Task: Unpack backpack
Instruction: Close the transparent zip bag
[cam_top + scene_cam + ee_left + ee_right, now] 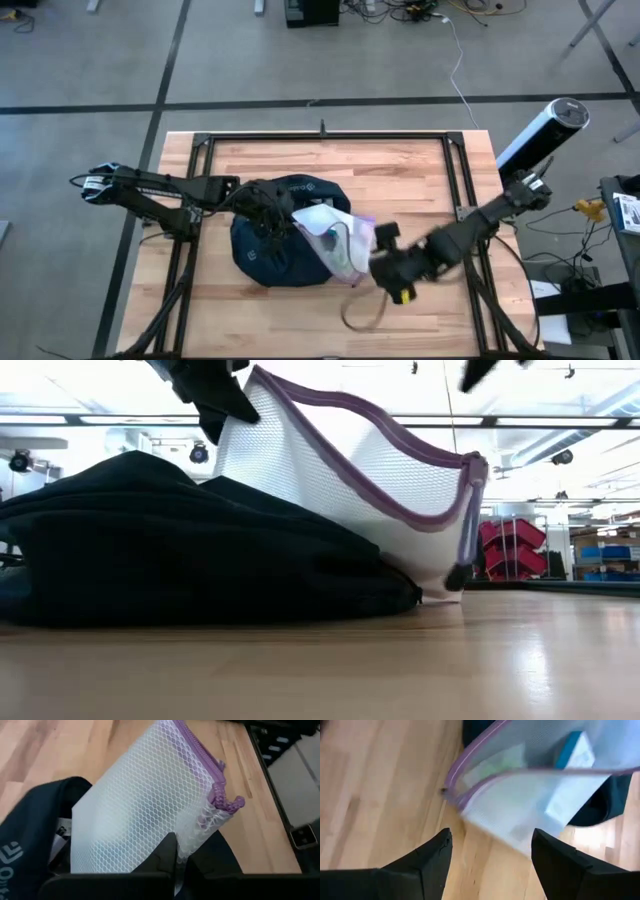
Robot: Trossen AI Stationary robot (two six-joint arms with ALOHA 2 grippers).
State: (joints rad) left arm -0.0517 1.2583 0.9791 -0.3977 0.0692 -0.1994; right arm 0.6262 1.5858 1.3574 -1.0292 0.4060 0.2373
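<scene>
The dark navy backpack lies on the wooden table, left of centre, and shows at the left in the low view. A white mesh pouch with a purple zip edge leans out of it, with a teal-and-white box inside. My left gripper is shut on the pouch. My right gripper stands open just right of the pouch, its fingers apart from it. My left gripper pinches the mesh pouch's edge between its two shut fingers, by the pouch's raised corner. The pouch hangs tilted from that corner. Its lower end rests at the backpack's edge on the table.
Black metal rails frame the tabletop. A thin cable loop hangs above the wood near the front, from my right gripper. Bare wood stretches at the far right.
</scene>
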